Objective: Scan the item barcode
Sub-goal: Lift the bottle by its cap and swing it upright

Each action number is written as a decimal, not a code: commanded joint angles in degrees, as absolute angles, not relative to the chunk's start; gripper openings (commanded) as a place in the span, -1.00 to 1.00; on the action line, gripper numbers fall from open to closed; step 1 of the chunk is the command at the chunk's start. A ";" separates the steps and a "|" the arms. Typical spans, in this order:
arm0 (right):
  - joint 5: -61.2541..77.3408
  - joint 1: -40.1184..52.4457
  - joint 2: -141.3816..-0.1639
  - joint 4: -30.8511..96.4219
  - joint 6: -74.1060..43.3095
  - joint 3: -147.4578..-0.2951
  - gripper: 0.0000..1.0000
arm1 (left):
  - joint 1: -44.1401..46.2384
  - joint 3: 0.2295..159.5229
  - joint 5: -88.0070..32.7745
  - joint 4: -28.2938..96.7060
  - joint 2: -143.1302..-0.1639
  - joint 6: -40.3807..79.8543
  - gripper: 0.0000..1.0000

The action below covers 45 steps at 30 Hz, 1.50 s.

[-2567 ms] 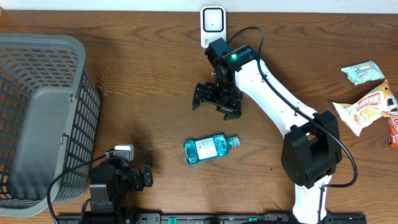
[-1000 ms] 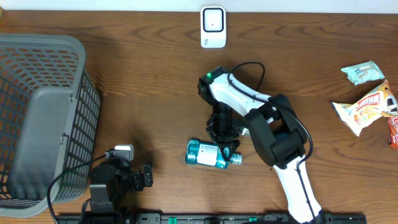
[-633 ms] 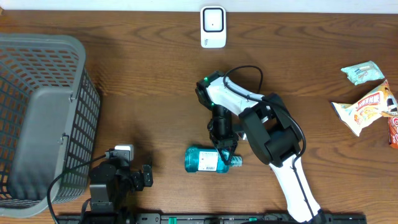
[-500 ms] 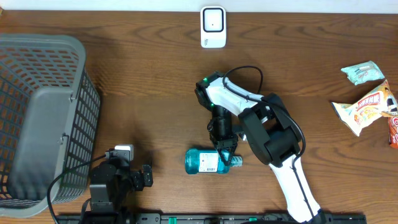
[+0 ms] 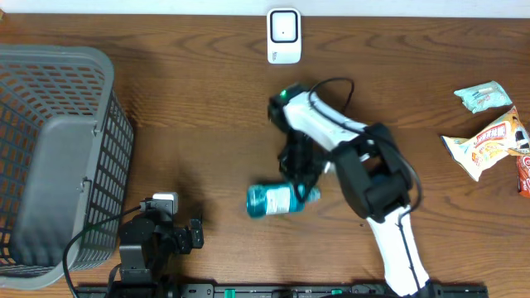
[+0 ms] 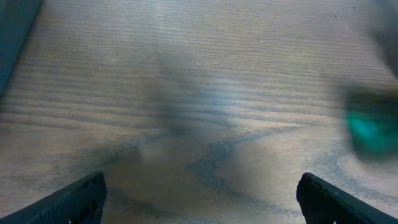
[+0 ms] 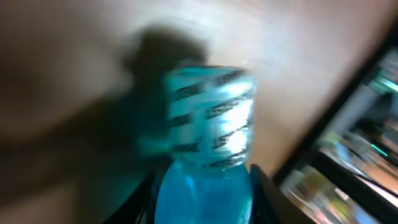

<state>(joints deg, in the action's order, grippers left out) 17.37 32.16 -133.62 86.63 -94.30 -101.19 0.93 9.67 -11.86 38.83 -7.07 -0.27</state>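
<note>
Near the table's front edge, abt mid-width, the R gripper is clamped on the blue bottle, which sits sideways, base twd the basket; L gripper spread wide, front-left.

One bottle at the right gripper, one scanner well beyond that gripper, one basket far off to its left, three snack packets far off to its right, two arms in all.
</note>
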 commanded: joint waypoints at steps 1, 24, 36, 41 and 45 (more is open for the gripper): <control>4.47 30.04 -129.45 81.17 -89.54 -102.76 -0.98 | 0.95 9.37 -11.94 39.51 -6.98 -0.84 0.96; -12.32 37.39 -122.78 63.64 -67.18 -101.58 -0.11 | 0.95 9.37 -11.94 39.51 -6.98 -0.84 0.96; -12.45 43.27 -122.78 59.77 -35.00 -101.56 0.65 | 0.95 9.37 -11.94 39.48 -6.98 -0.84 0.96; -7.90 46.89 -123.20 58.70 -28.10 -101.56 0.55 | 0.95 9.37 -11.94 39.48 -6.98 -0.84 0.96; -20.58 51.46 -125.29 59.20 -27.35 -101.56 0.74 | 0.95 9.37 -11.94 39.48 -6.98 -0.84 0.95</control>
